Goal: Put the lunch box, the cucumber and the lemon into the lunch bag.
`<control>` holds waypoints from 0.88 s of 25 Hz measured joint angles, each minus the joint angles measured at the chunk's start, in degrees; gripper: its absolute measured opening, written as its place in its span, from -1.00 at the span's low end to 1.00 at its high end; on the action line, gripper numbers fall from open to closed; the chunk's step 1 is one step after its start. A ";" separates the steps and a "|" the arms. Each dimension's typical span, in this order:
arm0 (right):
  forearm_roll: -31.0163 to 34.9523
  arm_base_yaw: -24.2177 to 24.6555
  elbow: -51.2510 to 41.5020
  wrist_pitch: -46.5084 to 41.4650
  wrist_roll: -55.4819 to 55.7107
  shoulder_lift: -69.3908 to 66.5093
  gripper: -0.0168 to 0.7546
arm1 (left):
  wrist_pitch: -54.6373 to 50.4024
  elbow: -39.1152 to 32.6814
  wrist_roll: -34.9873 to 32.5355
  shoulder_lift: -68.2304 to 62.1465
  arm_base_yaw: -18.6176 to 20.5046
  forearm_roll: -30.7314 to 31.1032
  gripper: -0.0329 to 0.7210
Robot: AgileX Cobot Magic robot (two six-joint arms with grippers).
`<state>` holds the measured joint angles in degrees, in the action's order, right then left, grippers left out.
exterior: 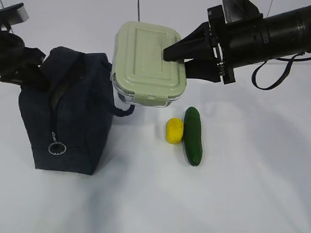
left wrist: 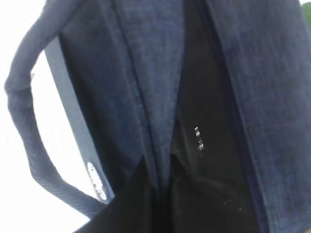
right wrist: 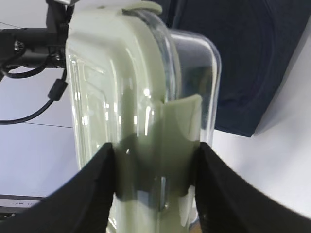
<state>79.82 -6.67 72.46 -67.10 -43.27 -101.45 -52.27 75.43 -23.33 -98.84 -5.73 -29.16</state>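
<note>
My right gripper (exterior: 181, 57) is shut on the lunch box (exterior: 147, 63), clear with a sage-green lid. It holds the box tilted in the air beside the upper right of the navy lunch bag (exterior: 68, 126). In the right wrist view the box (right wrist: 141, 92) sits clamped between the black fingers (right wrist: 95, 189). My left gripper (exterior: 30, 73) pinches the bag's top fabric at the left. In the left wrist view the gripper (left wrist: 163, 196) grips a fold of the bag (left wrist: 146, 73) beside its dark opening. The yellow lemon (exterior: 174, 130) and the dark green cucumber (exterior: 193, 136) lie side by side on the table.
The bag's zipper ring pull (exterior: 56, 147) hangs on its near end, and a loop handle (left wrist: 24, 126) hangs at its side. The white table (exterior: 252, 184) stretches to the front and right. The bag also shows behind the box in the right wrist view (right wrist: 243, 58).
</note>
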 joint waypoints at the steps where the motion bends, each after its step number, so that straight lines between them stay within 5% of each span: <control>1: 0.13 0.06 -0.10 0.00 0.00 0.00 0.01 | -0.47 0.00 -0.92 0.55 0.00 -0.93 -0.90; 14: 10.29 0.06 -0.10 0.10 -0.03 0.00 0.01 | -5.59 0.00 -6.96 7.45 -0.40 -18.96 -0.91; 22: 13.67 -0.03 -0.10 0.21 -1.41 0.00 0.01 | -3.17 0.00 -8.39 7.45 -6.92 -19.10 -0.91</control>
<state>93.49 -6.70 72.36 -66.89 -44.68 -101.45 -55.45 75.43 -31.72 -91.40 -12.65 -48.26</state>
